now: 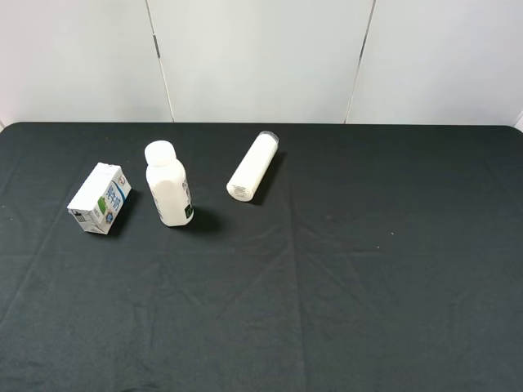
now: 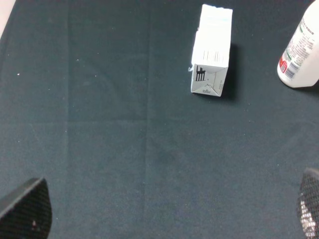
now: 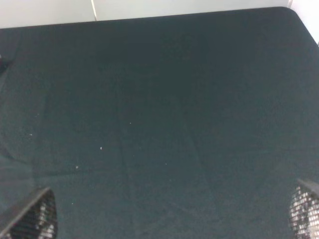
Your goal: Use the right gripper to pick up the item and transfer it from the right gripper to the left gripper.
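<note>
Nearest the camera in the overhead view, the bench (image 1: pixel 327 310) is covered in black cloth with shallow creases. Neither arm appears in that view.

Left hand (image 2: pixel 159 211): only two dark mesh fingertips show, one at each lower corner of the left wrist view, spread wide apart and gripping nothing. Right hand (image 3: pixel 172 214): the same arrangement in the right wrist view, fingertips wide apart, released, over bare cloth.

The item (image 1: pixel 100 198) lies on its side at roughly 9 o'clock in the overhead view, well apart from the right side of the bench. The left wrist view shows it (image 2: pixel 212 50) with a folded end panel facing the camera. Just beside it, toward 3 o'clock, lies the white bottle (image 1: pixel 168 184); the two do not touch. Farther on, at about 12 o'clock, lies the white tube (image 1: pixel 252 167).

Handling assessment: the item is probably light, with thin card walls that dent under excess force. Smooth print may slip. Recommended grasp: across the two narrow long faces at mid-length, leaving one end exposed for the left hand.
</note>
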`<action>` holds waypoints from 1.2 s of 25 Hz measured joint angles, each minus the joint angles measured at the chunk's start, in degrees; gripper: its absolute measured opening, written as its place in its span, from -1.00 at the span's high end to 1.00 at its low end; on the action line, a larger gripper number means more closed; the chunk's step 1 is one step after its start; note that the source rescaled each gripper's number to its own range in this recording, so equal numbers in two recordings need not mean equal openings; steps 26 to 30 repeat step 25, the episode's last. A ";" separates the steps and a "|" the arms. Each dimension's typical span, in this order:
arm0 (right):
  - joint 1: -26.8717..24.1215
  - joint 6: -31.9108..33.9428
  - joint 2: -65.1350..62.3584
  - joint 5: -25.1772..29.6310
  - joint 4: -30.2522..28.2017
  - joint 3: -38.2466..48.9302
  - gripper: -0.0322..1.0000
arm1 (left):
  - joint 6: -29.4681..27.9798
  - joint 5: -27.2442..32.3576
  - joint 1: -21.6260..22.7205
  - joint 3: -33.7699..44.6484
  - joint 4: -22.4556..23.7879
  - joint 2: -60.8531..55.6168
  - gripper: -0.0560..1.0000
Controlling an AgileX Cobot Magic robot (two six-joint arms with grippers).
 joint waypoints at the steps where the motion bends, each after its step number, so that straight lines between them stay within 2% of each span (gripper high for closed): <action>1: 0.00 0.00 0.00 0.00 0.00 0.00 -1.00 | 0.00 0.00 0.00 0.00 0.00 0.00 -0.95; 30: -0.06 0.00 0.00 0.00 0.00 0.00 -1.00 | 0.00 0.00 0.00 0.00 0.00 0.00 -0.95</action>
